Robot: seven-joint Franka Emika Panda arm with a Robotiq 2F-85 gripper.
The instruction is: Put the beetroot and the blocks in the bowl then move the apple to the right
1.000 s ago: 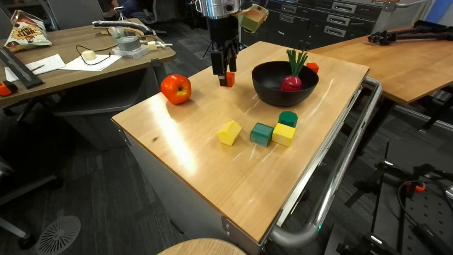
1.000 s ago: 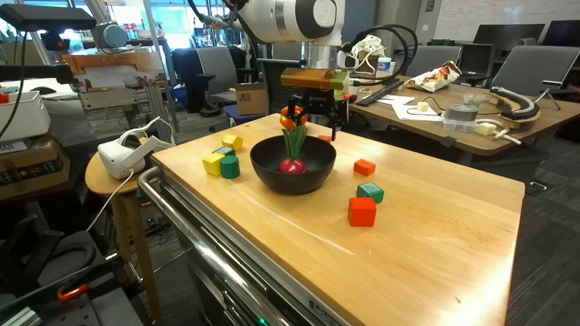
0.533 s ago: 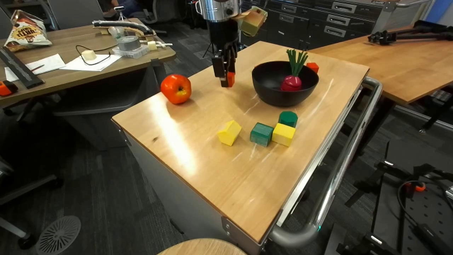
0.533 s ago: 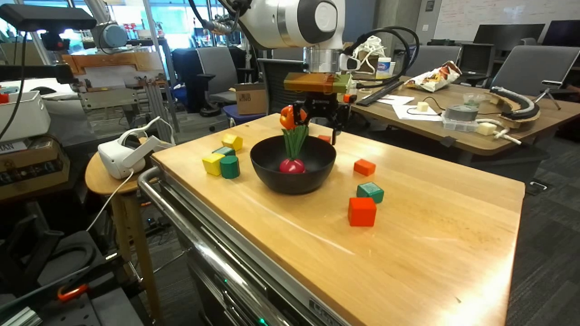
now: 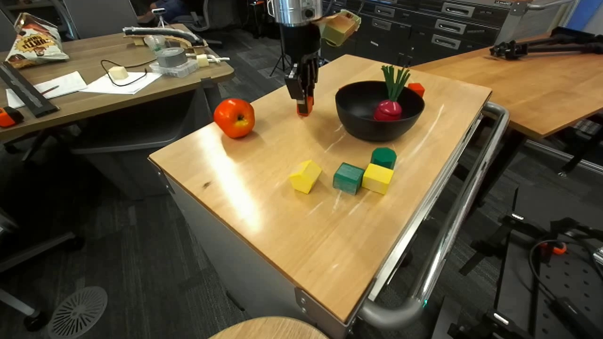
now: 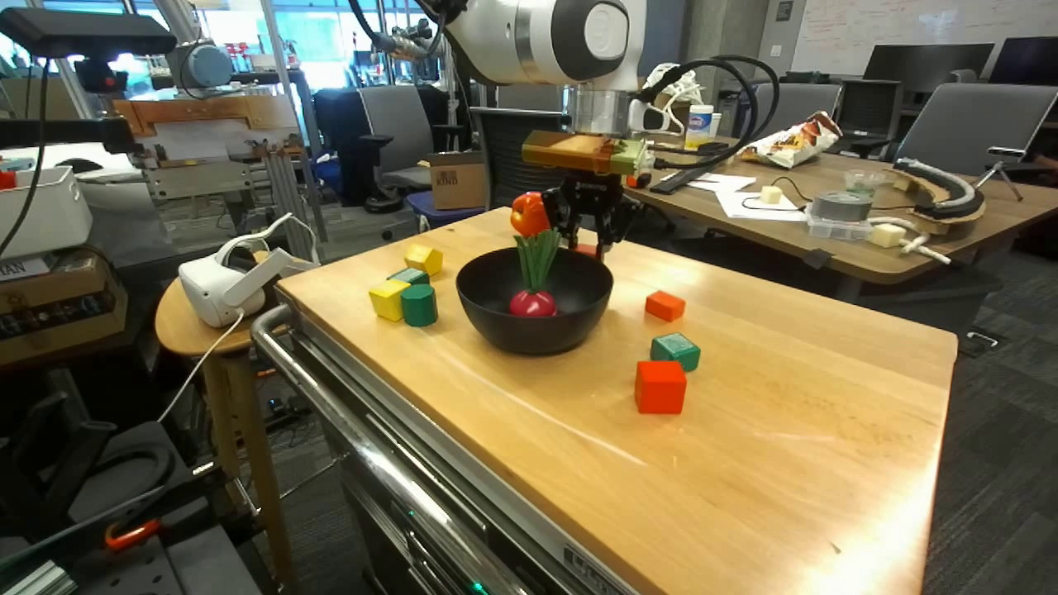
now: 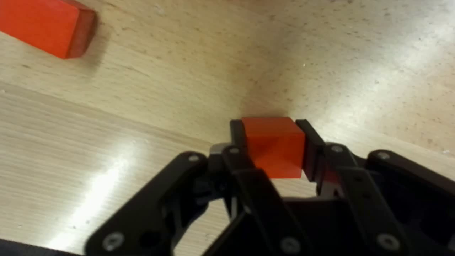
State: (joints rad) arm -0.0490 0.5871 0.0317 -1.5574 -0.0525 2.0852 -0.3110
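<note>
Clamping a red block (image 7: 275,153), my fingers (image 7: 312,153) press both its sides. In an exterior view they stand between the bowl (image 5: 370,131), with the beetroot (image 5: 387,112) inside, and the apple (image 5: 234,117).

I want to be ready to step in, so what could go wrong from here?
The tool is closed on a red block, which could slip free if the hold isn't firm. The beetroot sits in the bowl with its green stalks rising above the rim, so a block brought in low might snag them or tip it over. The round apple sits near the edge of the table and could roll off if bumped.
</note>
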